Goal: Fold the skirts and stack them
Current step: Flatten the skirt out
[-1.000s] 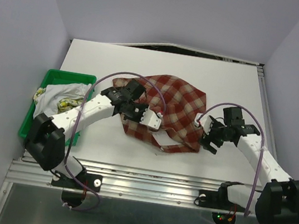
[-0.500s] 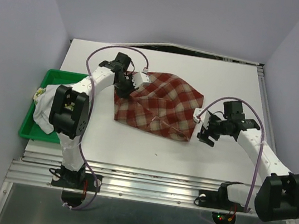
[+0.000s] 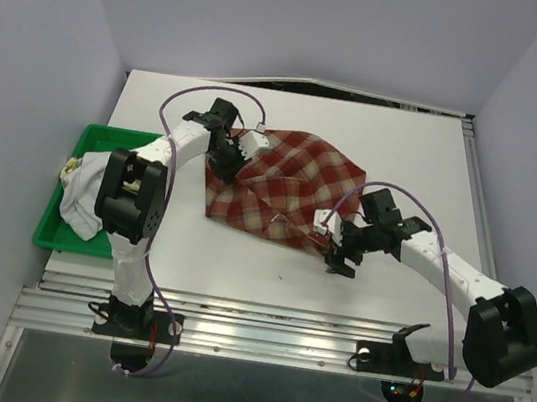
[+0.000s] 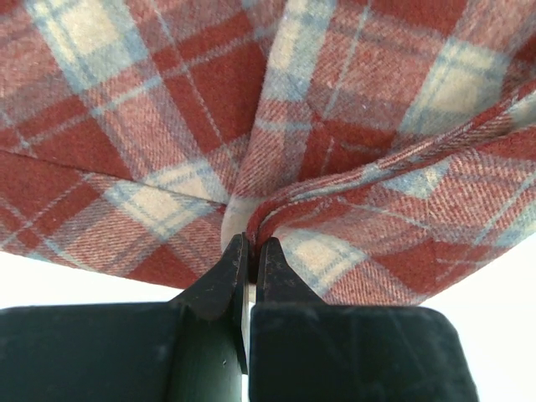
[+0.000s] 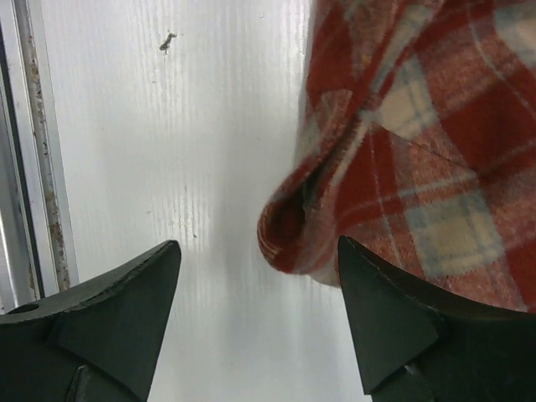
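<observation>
The red-and-cream plaid skirt (image 3: pixel 290 189) lies spread across the middle of the table. My left gripper (image 3: pixel 234 163) is at its far left edge, shut on a raised fold of the plaid skirt (image 4: pixel 377 100), with the cloth pinched between my left gripper's (image 4: pixel 251 244) tips. My right gripper (image 3: pixel 339 252) stands open at the skirt's near right corner. In the right wrist view that rolled corner of the plaid skirt (image 5: pixel 419 151) sits between the spread fingers of my right gripper (image 5: pixel 258 244), apart from both. A white skirt (image 3: pixel 83 202) and a fruit-print skirt (image 3: pixel 71 168) lie in the tray.
The green tray (image 3: pixel 52 231) stands at the table's left edge, beside the left arm's base. A metal rail (image 3: pixel 270 328) runs along the near edge. A small dark speck (image 5: pixel 167 39) lies on the white table near the skirt's corner.
The left gripper has carried the skirt's edge from the table's middle to the far left, spreading the cloth flatter. The right gripper has moved left to the skirt's near right corner.
</observation>
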Motion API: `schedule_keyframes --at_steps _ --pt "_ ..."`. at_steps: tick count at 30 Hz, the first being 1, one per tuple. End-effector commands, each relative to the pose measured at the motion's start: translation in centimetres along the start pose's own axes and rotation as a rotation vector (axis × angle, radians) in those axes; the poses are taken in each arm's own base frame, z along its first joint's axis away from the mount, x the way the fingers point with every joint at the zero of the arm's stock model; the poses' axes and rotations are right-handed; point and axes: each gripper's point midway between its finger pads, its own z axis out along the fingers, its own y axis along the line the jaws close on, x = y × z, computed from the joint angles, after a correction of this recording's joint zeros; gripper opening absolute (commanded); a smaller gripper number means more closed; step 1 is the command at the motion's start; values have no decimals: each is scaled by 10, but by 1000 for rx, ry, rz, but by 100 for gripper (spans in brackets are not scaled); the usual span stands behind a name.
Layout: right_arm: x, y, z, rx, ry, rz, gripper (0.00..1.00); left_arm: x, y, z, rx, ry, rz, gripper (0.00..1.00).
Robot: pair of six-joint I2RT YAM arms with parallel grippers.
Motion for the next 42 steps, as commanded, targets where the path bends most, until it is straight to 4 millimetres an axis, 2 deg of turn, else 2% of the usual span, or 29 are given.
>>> schedule_keyframes --at_steps 1,2,5,6,8,9,10,13,14,15,16,18,19,20,21,22,24,25,27,28,29,30,31,32,33,34,36,37,42 --pt "-11 -13 12 88 -8 -79 80 -13 6 -10 10 -42 -25 0" --pt "-13 -12 17 95 -5 -98 80 -12 8 -11 7 -42 -31 0" --pt "-15 -33 27 183 7 -139 72 -10 10 -14 11 -51 -46 0" --pt "-12 -39 29 210 29 -141 57 -11 10 -15 17 -57 -50 0" --pt "-14 -55 33 263 32 -129 36 -11 10 -19 19 -64 -60 0" --pt "-15 -62 32 290 43 -124 21 -12 11 -22 16 -72 -58 0" --pt "-14 -75 26 348 78 -113 1 -13 13 -31 6 -91 -61 0" --pt "-29 -110 -3 487 80 -82 1 -18 19 -53 -19 -120 -57 0" --pt "-47 -127 -23 546 45 -91 1 -21 21 -61 -30 -133 -55 0" --pt "-53 -139 -37 584 34 -85 1 -24 25 -70 -47 -147 -53 0" --pt "-45 -156 -58 624 46 -39 1 -31 31 -84 -74 -177 -45 0" --pt "-54 -184 -90 682 23 -2 1 -50 52 -115 -155 -248 -43 0" --pt "-72 -206 -111 713 -1 0 1 -61 62 -128 -191 -290 -37 0" --pt "-71 -223 -130 753 -1 13 1 -81 75 -151 -253 -349 -13 0" --pt "-88 -243 -146 791 -25 -7 1 -93 84 -163 -297 -383 3 0" --pt "-93 -254 -155 817 -29 -17 1 -103 90 -174 -330 -415 16 0" --pt "-111 -275 -168 863 -48 -38 1 -142 113 -214 -462 -555 58 0" --pt "-117 -291 -180 909 -54 -33 1 -153 124 -229 -526 -594 55 0" --pt "-152 -335 -205 1027 -126 -59 1 -191 149 -272 -669 -746 72 0" --pt "-158 -353 -225 1115 -140 -48 1 -198 164 -291 -761 -782 46 0" --pt "-179 -376 -241 1185 -198 -59 1 -212 178 -312 -834 -840 42 0" --pt "-195 -389 -258 1252 -244 -78 1 -227 188 -338 -916 -929 42 0" --pt "-200 -401 -280 1333 -263 -73 1 -233 197 -362 -999 -974 29 0" --pt "-222 -413 -301 1399 -319 -109 1 -239 199 -381 -1052 -1023 37 0" --pt "-231 -417 -313 1441 -346 -126 1 -243 200 -395 -1093 -1057 44 0" --pt "-246 -418 -330 1498 -390 -171 1 -249 199 -421 -1171 -1125 75 0" --pt "-260 -419 -351 1591 -431 -247 1 -256 192 -439 -1229 -1172 137 0" --pt "-264 -417 -355 1611 -444 -278 1 -257 191 -443 -1250 -1170 163 0" --pt "-262 -417 -363 1675 -498 -313 1 -242 198 -424 -1328 -1099 213 0"
